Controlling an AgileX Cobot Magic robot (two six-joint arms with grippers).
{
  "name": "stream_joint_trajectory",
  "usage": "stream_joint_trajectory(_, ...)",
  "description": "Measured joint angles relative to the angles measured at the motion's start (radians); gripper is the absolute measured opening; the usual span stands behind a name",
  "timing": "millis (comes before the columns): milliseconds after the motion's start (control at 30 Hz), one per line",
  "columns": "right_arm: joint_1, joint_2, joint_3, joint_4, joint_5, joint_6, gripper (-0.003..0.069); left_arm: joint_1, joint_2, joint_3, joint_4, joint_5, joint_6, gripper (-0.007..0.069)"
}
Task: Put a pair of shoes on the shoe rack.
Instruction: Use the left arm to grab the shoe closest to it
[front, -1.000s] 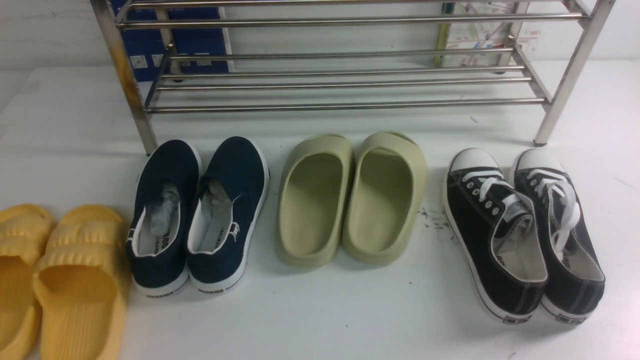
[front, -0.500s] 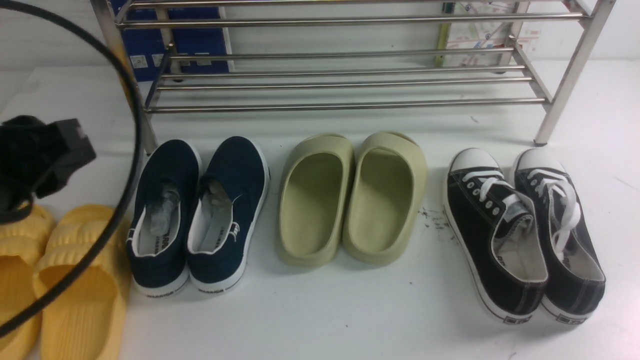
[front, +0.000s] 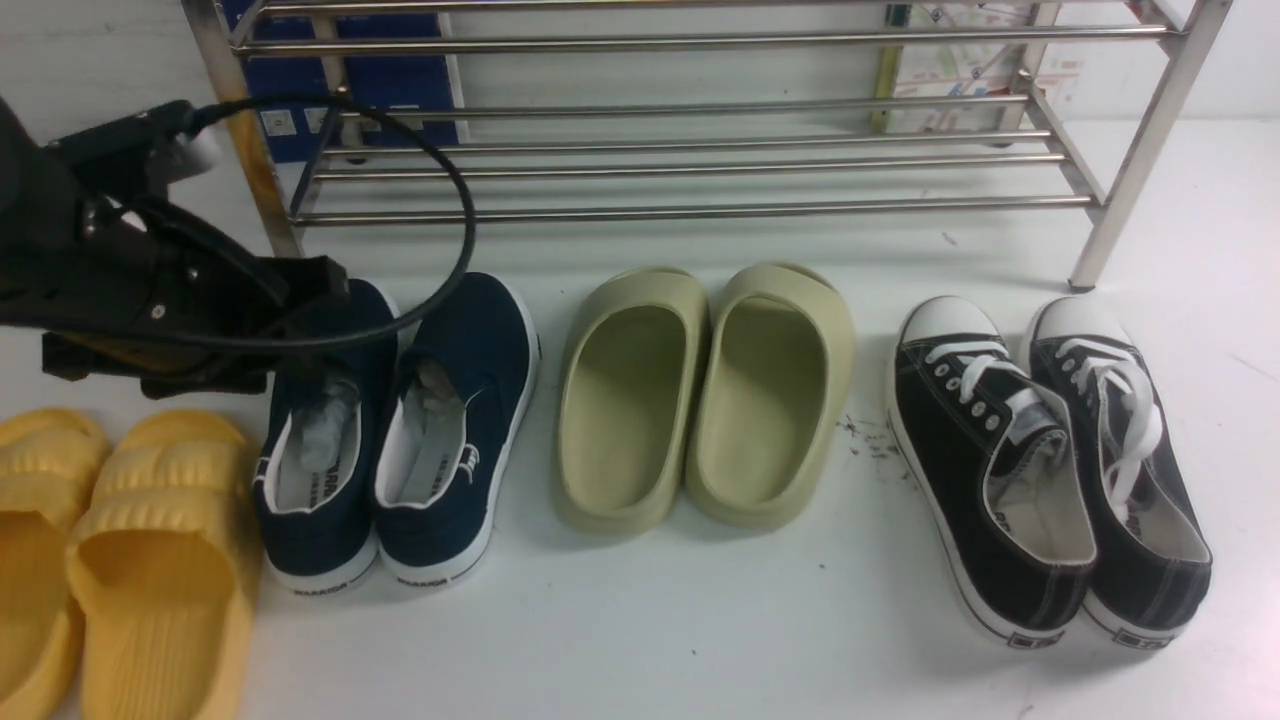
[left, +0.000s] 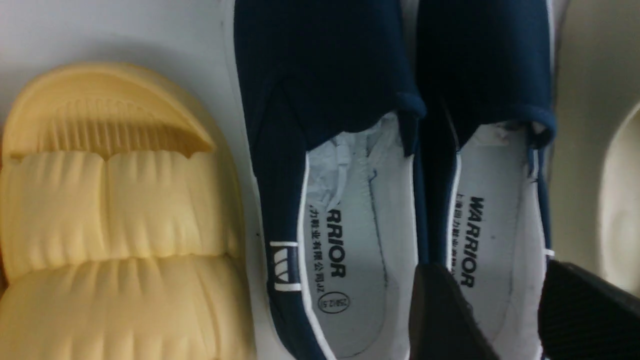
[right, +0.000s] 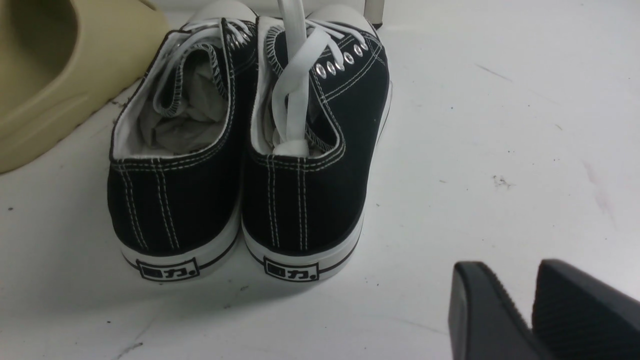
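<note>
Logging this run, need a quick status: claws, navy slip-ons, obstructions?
Left claw open above navy slip-ons. Slip-ons on table, unracked. Yellow slides close beside.

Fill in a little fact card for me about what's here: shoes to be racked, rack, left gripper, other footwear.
shoes to be racked: navy slip-ons, side by side on the table, not on the rack
rack: shiny metal shoe rack, beyond the shoes
left gripper: open, above the slip-ons, holding nothing
other footwear: yellow slides, olive clogs, black lace-up sneakers
</note>
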Motion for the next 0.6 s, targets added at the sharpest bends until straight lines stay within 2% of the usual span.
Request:
stream_joint_trajectory(133,0.000,0.000,0.000,0.000,0.000,0.000,0.0210,-0.015,0.071,-0.011,0.052,0.009,-0.013,0.0370)
stream_joint_trajectory(267,0.000,0.000,0.000,0.000,0.000,-0.001,0.0216,-0.059,0.101,-0.012,0.105,-0.012,-0.052,0.0393)
stream_joint_trajectory(333,0.000,0.000,0.000,0.000,0.000,-0.001,0.0218,-0.094,0.125,-0.014,0.170,-0.044,-0.160,0.0398)
stream_joint_trajectory(367,0.000,0.000,0.000,0.000,0.000,-0.001,0.0218,-0.096,0.127,-0.014,0.183,-0.046,-0.169,0.0398)
stream_joint_trajectory(400,0.000,0.000,0.000,0.000,0.000,-0.001,0.0221,-0.103,0.141,-0.014,0.230,-0.057,-0.239,0.0398)
stream_joint_trajectory(467,0.000,0.000,0.000,0.000,0.000,-0.001,0.0224,-0.104,0.158,-0.014,0.289,-0.065,-0.302,0.0398)
stream_joint_trajectory(600,0.000,0.000,0.000,0.000,0.000,-0.001,0.0230,-0.104,0.187,-0.014,0.320,-0.084,-0.353,0.0396)
